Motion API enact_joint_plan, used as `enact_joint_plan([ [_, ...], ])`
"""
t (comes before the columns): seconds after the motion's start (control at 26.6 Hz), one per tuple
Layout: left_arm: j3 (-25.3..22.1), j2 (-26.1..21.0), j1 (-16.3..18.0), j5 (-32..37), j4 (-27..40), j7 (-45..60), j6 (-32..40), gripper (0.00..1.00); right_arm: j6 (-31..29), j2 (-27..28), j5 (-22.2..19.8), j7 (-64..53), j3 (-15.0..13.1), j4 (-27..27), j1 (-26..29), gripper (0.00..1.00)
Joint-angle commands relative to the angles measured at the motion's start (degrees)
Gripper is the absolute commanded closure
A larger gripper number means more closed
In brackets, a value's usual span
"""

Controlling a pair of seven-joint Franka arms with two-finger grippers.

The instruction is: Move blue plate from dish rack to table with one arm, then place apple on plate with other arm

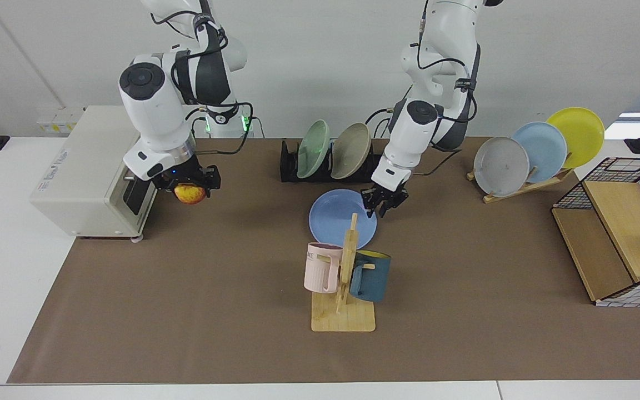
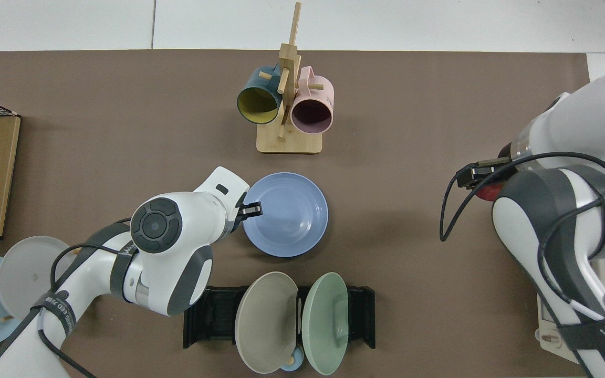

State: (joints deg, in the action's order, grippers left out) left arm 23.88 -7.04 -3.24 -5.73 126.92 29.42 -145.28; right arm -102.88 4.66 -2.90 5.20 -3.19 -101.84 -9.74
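blue plate (image 1: 338, 214) flat beside open left claw (image 1: 385, 203); right claw (image 1: 191, 186) grips apple (image 1: 189, 194).

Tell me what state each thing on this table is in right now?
blue plate: flat on the table, released
dish rack: holds two upright plates
apple: held in the air
right tool: shut on the apple
left tool: open, at the plate's rim
mug tree: two mugs hanging
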Motion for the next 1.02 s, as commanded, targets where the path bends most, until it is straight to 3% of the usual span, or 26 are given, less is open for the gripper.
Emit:
enact_joint_plan([
  [0.0,-0.76,-0.52,0.17,1.51,-0.62,0.02,-0.09,0.01,0.14,-1.50,0.00,1.30,0.38,-1.08,-0.11,1.00],
  [0.11,-2.34,-0.17,0.08,4.65,-1.85,0.11,2.97,0.00,-0.56,-1.41,0.26,4.37,0.46,-0.99,-1.24,1.00],
  [0.34,-3.05,2.46,2.71,10.38,-9.76,-0.59,19.66,0.00,-3.03,-0.80,0.44,12.81,0.46,-0.90,-6.34,1.00],
  [0.53,-5.59,6.25,4.47,9.77,-13.71,-7.17,29.85,0.00,-3.03,0.87,0.52,18.61,0.46,1.55,-11.08,1.00],
  [0.71,-10.42,6.52,4.47,9.16,-21.88,-16.57,43.13,0.00,-2.94,5.35,1.67,24.23,0.46,6.21,-15.83,1.00],
  [0.98,-16.05,9.94,4.38,8.81,-24.09,-25.02,49.74,0.00,-3.64,8.87,1.23,29.51,0.46,7.62,-20.58,1.00],
])
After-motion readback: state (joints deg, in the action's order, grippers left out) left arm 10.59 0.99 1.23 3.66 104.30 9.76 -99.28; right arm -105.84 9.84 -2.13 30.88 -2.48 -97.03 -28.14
